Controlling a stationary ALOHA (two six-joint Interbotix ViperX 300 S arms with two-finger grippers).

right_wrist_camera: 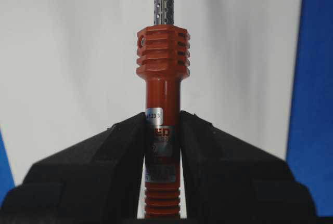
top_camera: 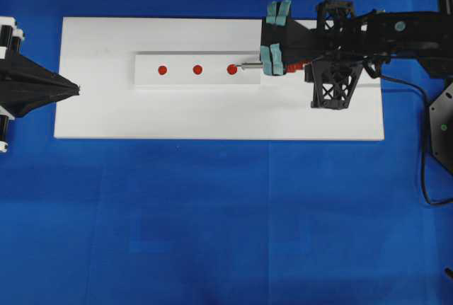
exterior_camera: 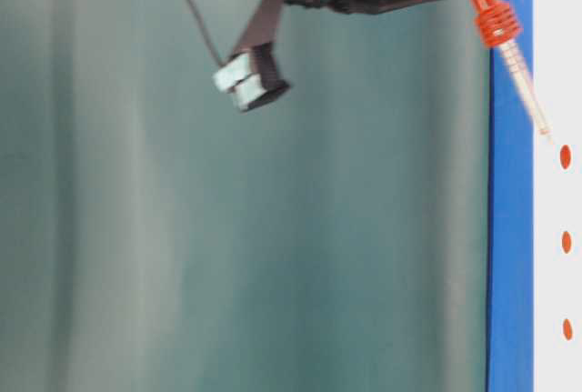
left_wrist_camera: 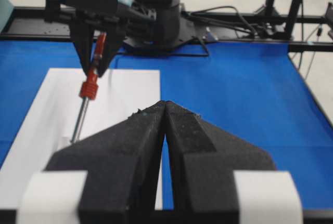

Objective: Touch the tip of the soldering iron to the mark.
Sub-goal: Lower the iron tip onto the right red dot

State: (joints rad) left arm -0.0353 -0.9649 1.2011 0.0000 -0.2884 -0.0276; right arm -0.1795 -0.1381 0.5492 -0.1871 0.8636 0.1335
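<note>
Red-orange soldering iron (right_wrist_camera: 162,104) clenched at handle by right gripper (right_wrist_camera: 162,146), tilted down for tip near rightmost red mark (top_camera: 232,69); left gripper (left_wrist_camera: 164,130) closed, empty.

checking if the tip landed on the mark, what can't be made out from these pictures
- Tip contact: overhead, the soldering iron ends at the nearest red mark, but height above it is unreadable.
- Table-level: the tip is thin and blurred, seemingly short of the mark.
- Right wrist: the shaft is cut off by the top edge; the right hand grips the handle.
- Left wrist: the shut left hand hides the marks.
</note>
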